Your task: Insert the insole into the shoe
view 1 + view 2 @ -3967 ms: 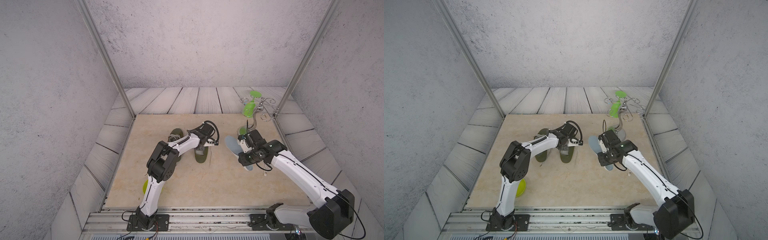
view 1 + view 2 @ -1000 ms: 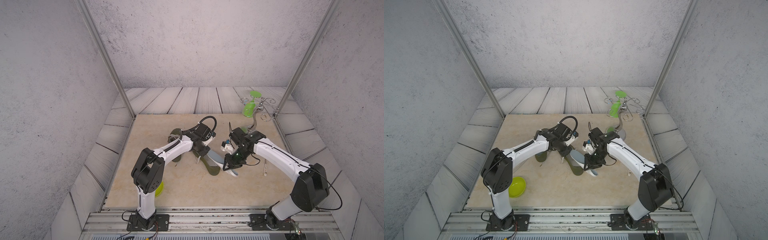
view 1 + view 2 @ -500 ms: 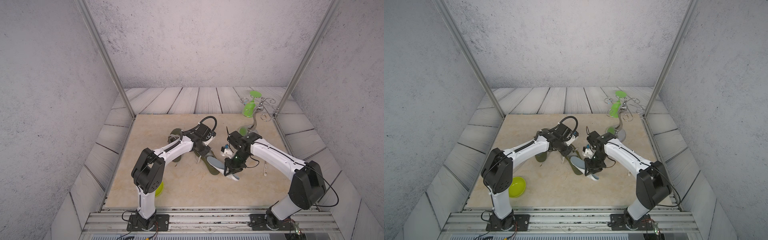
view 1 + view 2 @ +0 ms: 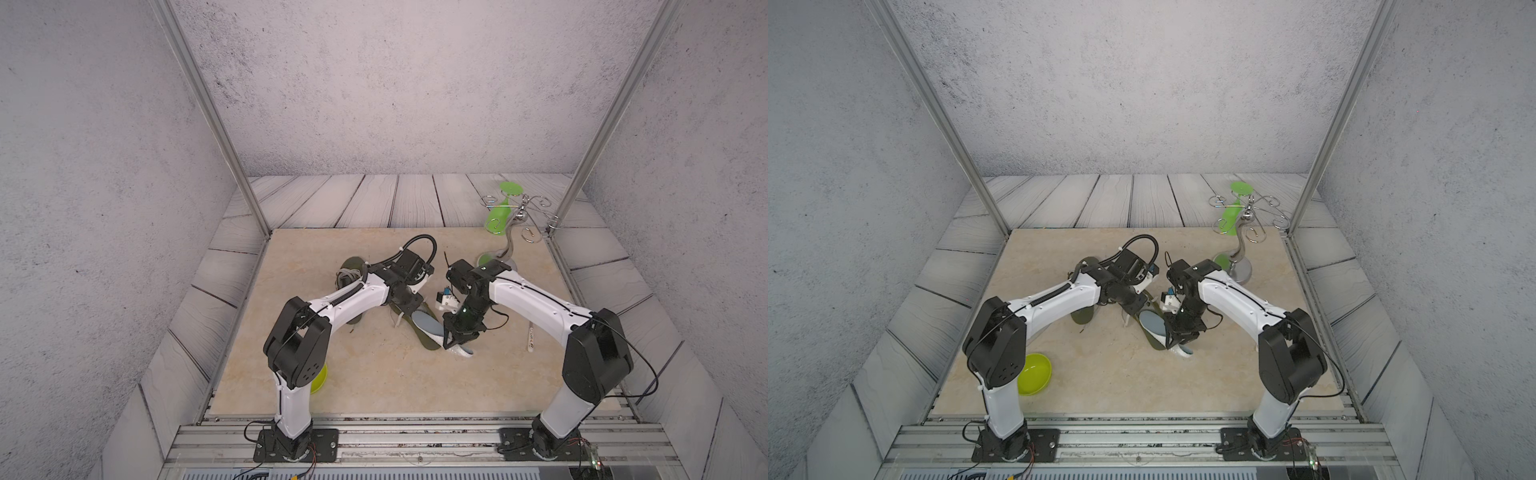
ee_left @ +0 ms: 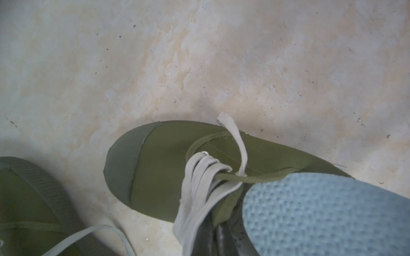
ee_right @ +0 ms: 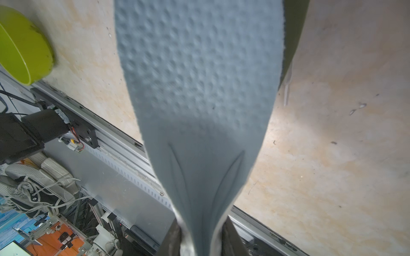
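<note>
The left hand (image 4: 409, 308) is being held clenched at the laces (image 5: 199, 177) of the olive canvas shoe (image 5: 166, 159); what it pinches is being hidden. The dimpled blue-grey insole (image 6: 199, 88) is being grasped at its heel by the right hand (image 6: 200, 240), its toe being laid into the shoe's opening, at the middle of the worktop (image 4: 374, 374). At seven o'clock a lime bowl (image 4: 1038, 376) is being partly covered by the left arm (image 4: 1059, 299).

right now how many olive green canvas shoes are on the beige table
2. One shoe lies mid-table with the grey-blue dimpled insole entering its opening; the other shoe lies farther back, partly hidden under the left arm.
</note>
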